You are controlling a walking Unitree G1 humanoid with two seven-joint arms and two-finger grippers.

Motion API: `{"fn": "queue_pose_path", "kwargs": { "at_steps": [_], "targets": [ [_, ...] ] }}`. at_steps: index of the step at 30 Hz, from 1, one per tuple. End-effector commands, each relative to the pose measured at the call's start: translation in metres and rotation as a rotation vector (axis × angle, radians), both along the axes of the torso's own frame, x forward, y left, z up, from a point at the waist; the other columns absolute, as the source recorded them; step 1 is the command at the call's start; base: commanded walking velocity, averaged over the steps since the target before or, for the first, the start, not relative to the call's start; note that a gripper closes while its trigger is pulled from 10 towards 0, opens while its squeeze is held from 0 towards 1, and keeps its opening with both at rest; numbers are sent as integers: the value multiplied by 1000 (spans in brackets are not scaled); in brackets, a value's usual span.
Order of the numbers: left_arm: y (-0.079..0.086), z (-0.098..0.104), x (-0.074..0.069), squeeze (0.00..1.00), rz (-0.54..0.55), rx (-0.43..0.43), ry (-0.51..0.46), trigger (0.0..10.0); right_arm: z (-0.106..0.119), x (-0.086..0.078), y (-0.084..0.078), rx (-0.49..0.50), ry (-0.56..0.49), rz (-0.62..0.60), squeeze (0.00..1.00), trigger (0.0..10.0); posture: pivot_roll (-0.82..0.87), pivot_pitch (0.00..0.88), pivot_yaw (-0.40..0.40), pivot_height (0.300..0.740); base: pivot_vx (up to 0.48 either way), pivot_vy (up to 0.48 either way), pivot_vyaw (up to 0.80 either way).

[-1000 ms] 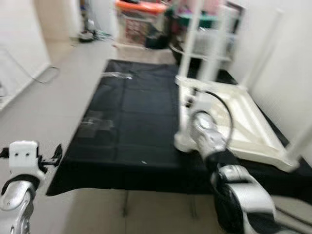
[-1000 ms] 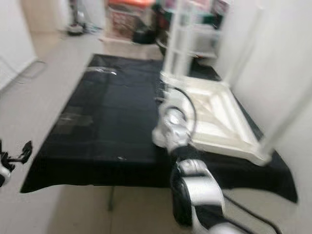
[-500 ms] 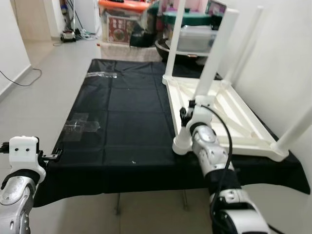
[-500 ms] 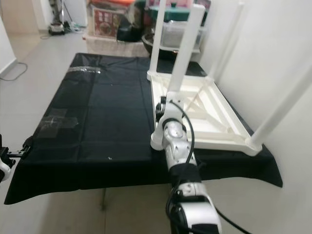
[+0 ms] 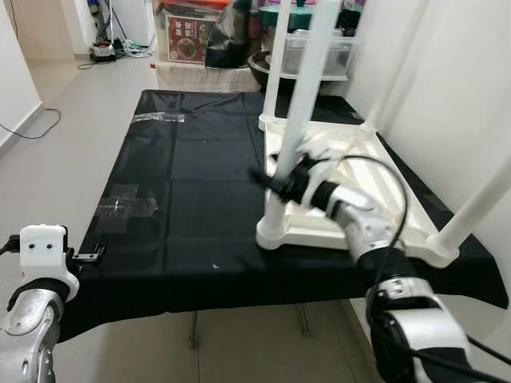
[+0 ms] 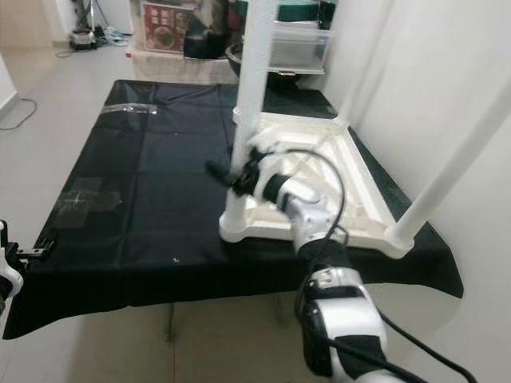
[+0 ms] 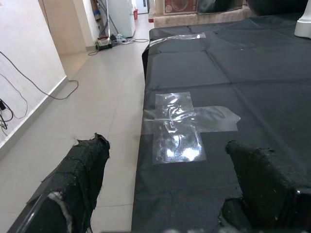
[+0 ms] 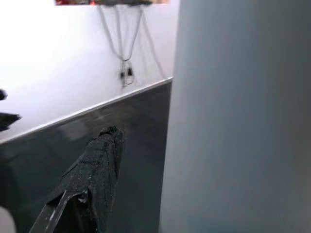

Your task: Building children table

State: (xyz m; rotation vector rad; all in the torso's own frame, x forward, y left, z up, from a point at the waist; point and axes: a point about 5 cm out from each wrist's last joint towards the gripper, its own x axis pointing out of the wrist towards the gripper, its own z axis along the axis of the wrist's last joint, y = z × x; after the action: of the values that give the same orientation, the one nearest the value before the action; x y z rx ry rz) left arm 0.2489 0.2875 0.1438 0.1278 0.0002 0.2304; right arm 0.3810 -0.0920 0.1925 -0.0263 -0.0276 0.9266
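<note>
With the white table (image 5: 363,191) lying upside down on the black cloth (image 5: 192,183), keep the right gripper (image 5: 275,182) square around the near leg (image 5: 299,120), fingers apart, and turn it without tilting; left gripper (image 7: 170,194) idles open

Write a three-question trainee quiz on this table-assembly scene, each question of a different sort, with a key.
1. True or false: the white children's table lies upside down on the black cloth.
2. Which hand is at the nearest table leg? A) left hand B) right hand
3. Fill in: clear ____ is stuck on the cloth near the left hand.

Key: 1 true; 2 B; 3 tape.
</note>
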Motion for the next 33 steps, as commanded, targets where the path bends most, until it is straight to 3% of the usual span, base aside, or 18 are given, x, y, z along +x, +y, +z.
{"fn": "queue_pose_path", "kwargs": {
  "at_steps": [1,2,3,5,7,8,10,11,12,19,21,22,23,24,26,27,28,33],
  "targets": [
    [-1,-5,-1,0,-6,-4,16,10000,-13,2,12,-13,44,-33,0,2510,133,0,-118,740,0,0,0],
    [-1,-5,-1,0,-5,-4,16,10000,-13,9,10,-1,49,-158,0,0,133,0,-119,740,0,0,0],
    [-1,-5,-2,0,-3,-4,17,10000,-13,18,0,33,86,-407,0,0,131,0,-119,740,0,0,0],
    [-1,-5,-2,0,-3,-4,17,10000,-13,18,0,33,86,-407,0,0,131,0,-119,740,0,0,0],
    [0,-4,-4,0,-1,-4,16,10000,-33,22,-48,44,250,-992,0,0,120,0,-116,740,0,0,0],
    [0,-4,-4,0,-1,-4,16,10000,-33,22,-48,44,250,-992,0,0,120,0,-116,740,0,0,0],
    [1,-4,-6,0,1,-7,13,10000,-62,4,-89,15,358,-1359,0,0,112,0,-111,740,0,0,0],
    [1,-4,-6,0,1,-7,13,10000,-62,4,-89,15,358,-1359,0,0,112,0,-111,740,0,0,0],
    [2,-3,-7,0,1,-7,13,10000,-75,-11,-103,-8,375,-1485,0,0,105,0,-100,740,0,0,0],
    [4,-3,-6,0,-3,-1,21,10000,-80,-30,-100,2,392,-1520,0,0,85,0,-81,740,0,0,0],
    [5,-3,-5,0,-4,1,23,10000,-78,-31,-86,10,387,-1425,0,10000,82,0,-74,740,0,0,0],
    [5,-3,-5,0,-3,3,24,10000,-73,-27,-78,60,352,-1367,478,10000,87,0,-75,740,0,0,0],
    [5,-3,-5,0,-3,3,24,10000,-73,-27,-78,60,352,-1367,478,10000,87,0,-75,740,0,0,0],
    [5,-3,-4,0,-3,5,25,10000,-66,-20,-69,115,319,-1281,1000,10000,89,0,-76,740,0,0,0],
    [5,-3,-4,0,-2,6,27,10000,-53,-12,-63,151,280,-1208,1000,10000,94,0,-77,740,0,0,0],
    [5,-3,-3,0,-2,9,28,10000,-38,-1,-61,203,248,-1120,0,10000,96,0,-80,740,0,0,0],
    [5,-4,-3,0,-2,11,29,10000,-24,8,-60,241,240,-1014,0,10000,99,0,-84,740,0,0,0],
    [5,-4,-2,0,-1,10,25,10000,10,17,-70,310,133,-720,0,10000,116,0,-92,740,0,0,0]
  ]
}}
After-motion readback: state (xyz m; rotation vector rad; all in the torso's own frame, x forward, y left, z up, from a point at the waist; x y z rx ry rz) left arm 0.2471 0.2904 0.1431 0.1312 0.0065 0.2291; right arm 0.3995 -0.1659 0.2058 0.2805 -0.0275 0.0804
